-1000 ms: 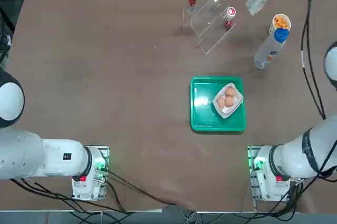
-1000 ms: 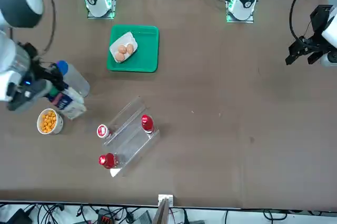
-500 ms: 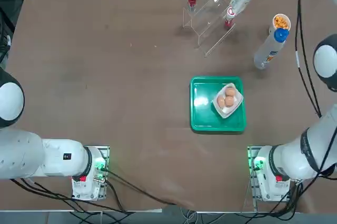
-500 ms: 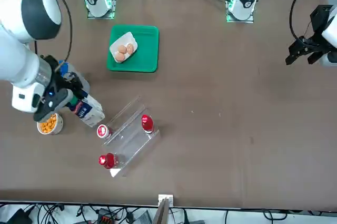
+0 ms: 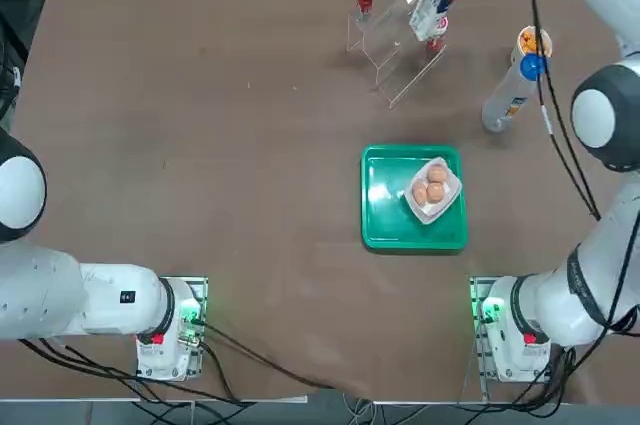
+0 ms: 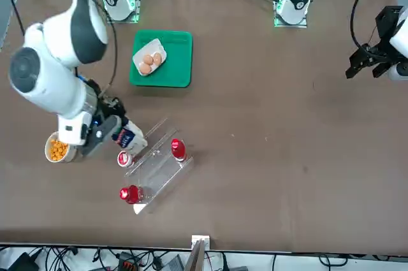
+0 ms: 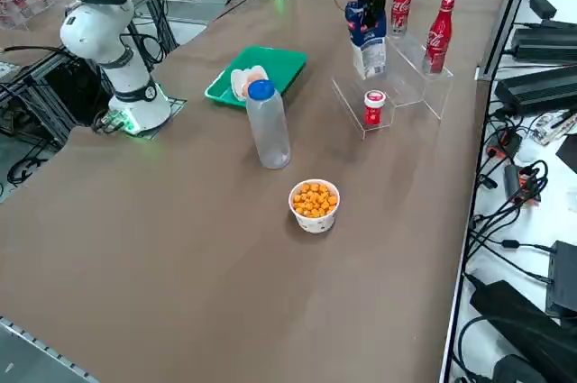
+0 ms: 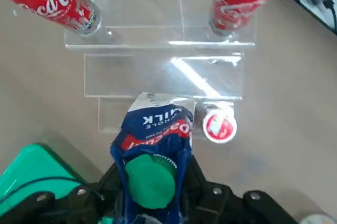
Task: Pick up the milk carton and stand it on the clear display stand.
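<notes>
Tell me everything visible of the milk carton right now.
The milk carton has a green round cap, blue panels with a red band and white "MILK" lettering, and a white lower part. It looks like coated card. The right gripper holds it shut between its fingers, cap end up, over the clear display stand, near the small red-and-white bottle.

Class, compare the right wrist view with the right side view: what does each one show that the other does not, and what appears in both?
Only the right wrist view: the green round cap of the milk carton.

Only the right side view: the blue-capped bottle and the cup of orange pieces.

Both: the carton, gripped in the jaws of the right gripper; the clear display stand; two red bottles, one and another; the small red-and-white bottle; the green tray.
</notes>
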You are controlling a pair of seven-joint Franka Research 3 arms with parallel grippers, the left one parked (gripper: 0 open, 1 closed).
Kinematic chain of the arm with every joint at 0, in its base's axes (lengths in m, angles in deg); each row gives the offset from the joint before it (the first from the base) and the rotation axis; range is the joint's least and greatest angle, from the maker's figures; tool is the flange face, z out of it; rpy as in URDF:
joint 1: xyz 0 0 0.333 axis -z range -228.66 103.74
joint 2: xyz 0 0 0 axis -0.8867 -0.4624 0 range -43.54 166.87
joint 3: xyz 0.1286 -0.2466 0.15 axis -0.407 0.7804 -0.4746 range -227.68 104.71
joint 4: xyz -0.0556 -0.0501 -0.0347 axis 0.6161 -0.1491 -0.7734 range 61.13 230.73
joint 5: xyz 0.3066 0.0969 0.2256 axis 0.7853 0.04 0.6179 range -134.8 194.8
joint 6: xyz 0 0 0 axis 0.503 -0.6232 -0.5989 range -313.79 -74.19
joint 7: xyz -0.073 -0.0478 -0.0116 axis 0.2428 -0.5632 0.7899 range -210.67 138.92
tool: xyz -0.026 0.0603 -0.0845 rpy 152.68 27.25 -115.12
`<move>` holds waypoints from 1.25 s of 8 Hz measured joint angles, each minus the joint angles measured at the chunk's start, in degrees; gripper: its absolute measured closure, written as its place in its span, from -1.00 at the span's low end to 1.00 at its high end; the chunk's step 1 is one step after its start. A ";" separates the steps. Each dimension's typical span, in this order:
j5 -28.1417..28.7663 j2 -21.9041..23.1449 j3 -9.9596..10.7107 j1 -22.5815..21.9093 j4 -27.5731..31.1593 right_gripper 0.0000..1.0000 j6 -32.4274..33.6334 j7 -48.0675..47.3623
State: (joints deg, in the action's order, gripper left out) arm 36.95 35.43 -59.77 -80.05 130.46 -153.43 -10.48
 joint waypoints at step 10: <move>-0.04 -4.58 0.56 -3.33 -0.15 0.07 -8.76 -3.69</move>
State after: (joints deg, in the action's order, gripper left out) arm 36.91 30.84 -59.20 -83.38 130.32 -162.19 -14.18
